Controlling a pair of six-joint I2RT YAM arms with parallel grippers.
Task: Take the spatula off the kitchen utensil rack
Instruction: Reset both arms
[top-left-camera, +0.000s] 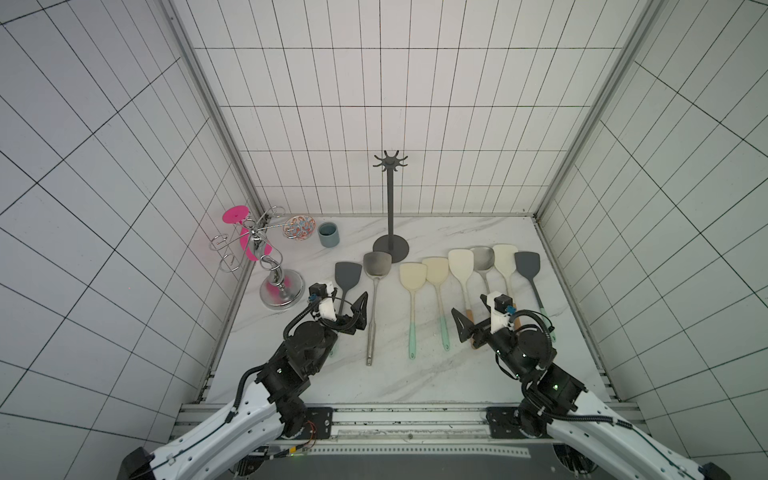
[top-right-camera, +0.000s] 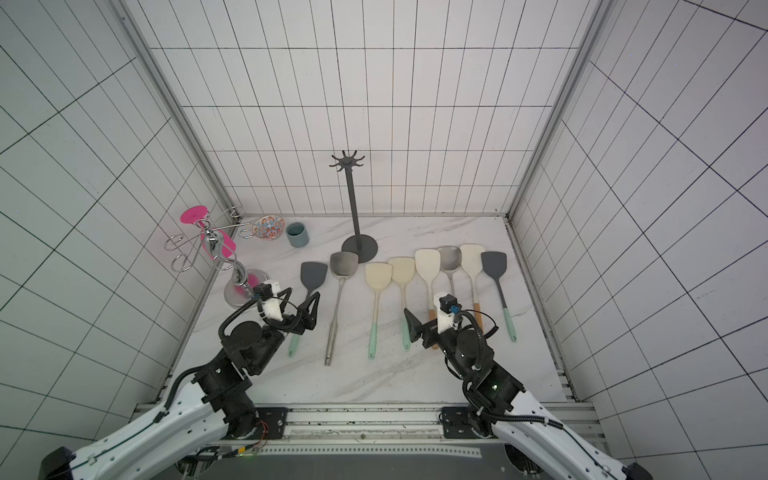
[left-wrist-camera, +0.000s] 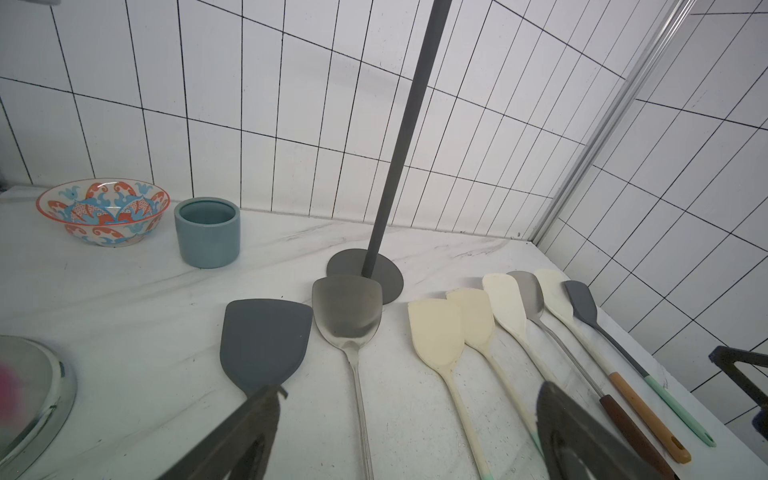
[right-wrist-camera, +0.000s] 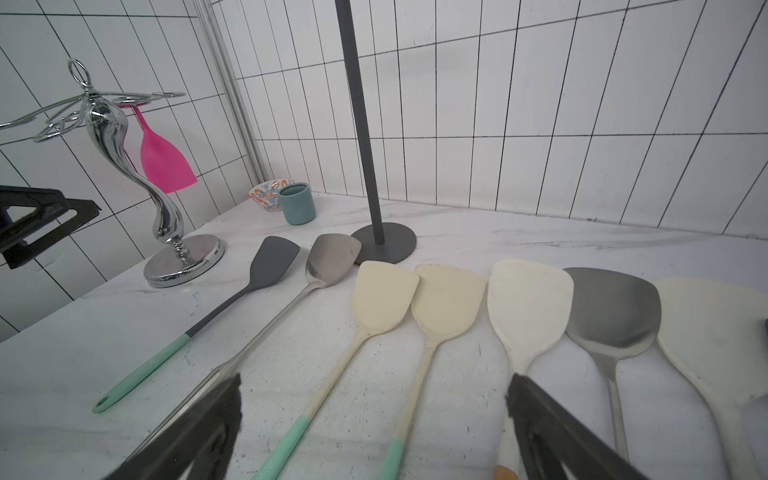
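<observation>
Dark grey, the spatula (top-left-camera: 348, 275) lay flat on the marble table (top-left-camera: 415, 382) at the left end of a row of utensils. Its handle ran under the left gripper (top-left-camera: 347, 300), whose jaws stood wide apart. The kitchen utensil rack (top-left-camera: 390, 208) stood upright just behind the row. The right gripper (right-wrist-camera: 374, 384) hung spread wide and held nothing.

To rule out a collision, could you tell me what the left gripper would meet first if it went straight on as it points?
Probably the kitchen utensil rack, whose pole shows between the open jaws of the left gripper; the steel spatula lies below its path. The gripper is well above the table.
</observation>
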